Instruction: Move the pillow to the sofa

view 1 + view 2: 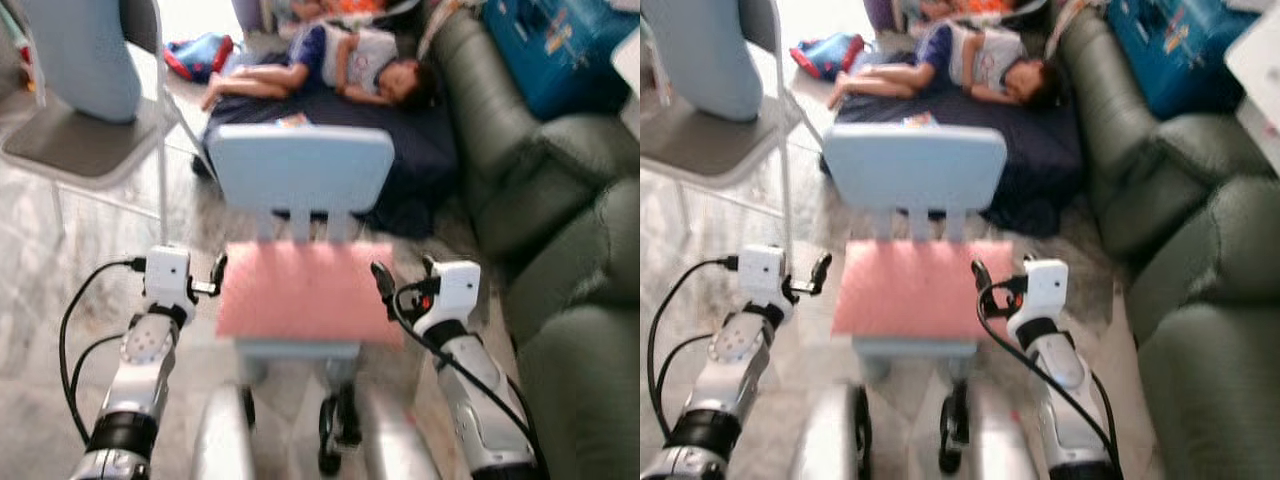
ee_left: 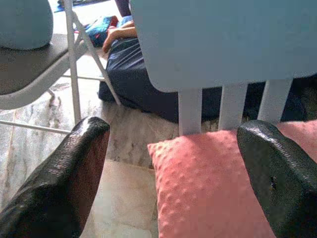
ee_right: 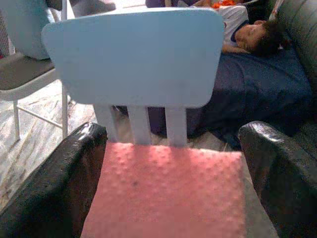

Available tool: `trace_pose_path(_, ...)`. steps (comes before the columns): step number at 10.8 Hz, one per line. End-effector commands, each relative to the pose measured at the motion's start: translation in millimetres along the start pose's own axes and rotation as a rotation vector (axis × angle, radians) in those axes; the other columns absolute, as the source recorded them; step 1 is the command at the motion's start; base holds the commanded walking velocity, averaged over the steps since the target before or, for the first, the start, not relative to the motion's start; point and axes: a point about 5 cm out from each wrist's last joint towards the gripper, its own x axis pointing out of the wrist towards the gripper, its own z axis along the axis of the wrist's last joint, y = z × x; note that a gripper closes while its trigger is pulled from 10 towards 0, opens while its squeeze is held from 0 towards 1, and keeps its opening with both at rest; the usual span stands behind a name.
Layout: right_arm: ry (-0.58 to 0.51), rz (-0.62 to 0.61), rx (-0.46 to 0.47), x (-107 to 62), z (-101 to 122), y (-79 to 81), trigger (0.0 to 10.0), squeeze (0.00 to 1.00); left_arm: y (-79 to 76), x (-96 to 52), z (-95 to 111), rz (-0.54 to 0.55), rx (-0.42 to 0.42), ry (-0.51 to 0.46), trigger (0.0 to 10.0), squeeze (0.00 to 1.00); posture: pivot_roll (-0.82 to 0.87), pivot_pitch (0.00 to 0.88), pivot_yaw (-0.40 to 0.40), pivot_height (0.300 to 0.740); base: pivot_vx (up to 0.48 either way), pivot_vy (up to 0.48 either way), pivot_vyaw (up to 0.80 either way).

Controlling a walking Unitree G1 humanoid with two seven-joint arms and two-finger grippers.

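On the seat of the small blue chair (image 1: 300, 175) lies the pink pillow (image 1: 305, 290), flat, its long axis running across the seat from one gripper to the other. The left gripper (image 1: 218, 272) stands just beside the pillow's left edge, the right gripper (image 1: 383, 280) just beside its right edge; both have their fingers spread, gripping nothing. Neither arm looks clearly nearer, so a two-sided squeeze seems likely. The green sofa (image 1: 560, 250) sits right of the chair; beyond the chair a person (image 1: 330, 65) lies on a dark mat (image 1: 420, 160).
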Motion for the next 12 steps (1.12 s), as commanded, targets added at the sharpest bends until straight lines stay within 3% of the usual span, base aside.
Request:
trace_pose_path(1, 0.006, -0.007, 0.007, -1.2, -1.8, -4.0, 10.0, 0.00, 3.4, -1.4, -1.3, 0.007, 0.010, 0.011, 10.0, 0.00, -0.07, 0.179, -0.031, 0.619, 0.000, 0.000, 0.00)
trace_pose_path(10, 0.013, 0.024, 0.005, 2.2, -2.3, -2.2, 10.0, 0.00, 2.0, 0.1, 3.2, 0.014, 0.012, -0.025, 10.0, 0.00, -0.07, 0.185, -0.036, 0.614, 0.000, 0.000, 0.00)
trace_pose_path(12, 0.016, 0.023, 0.002, 1.7, -2.7, -2.7, 10.0, 0.00, 1.0, 0.6, 3.4, 0.010, 0.009, -0.024, 10.0, 0.00, -0.07, 0.186, -0.037, 0.614, 0.324, 0.000, 0.00)
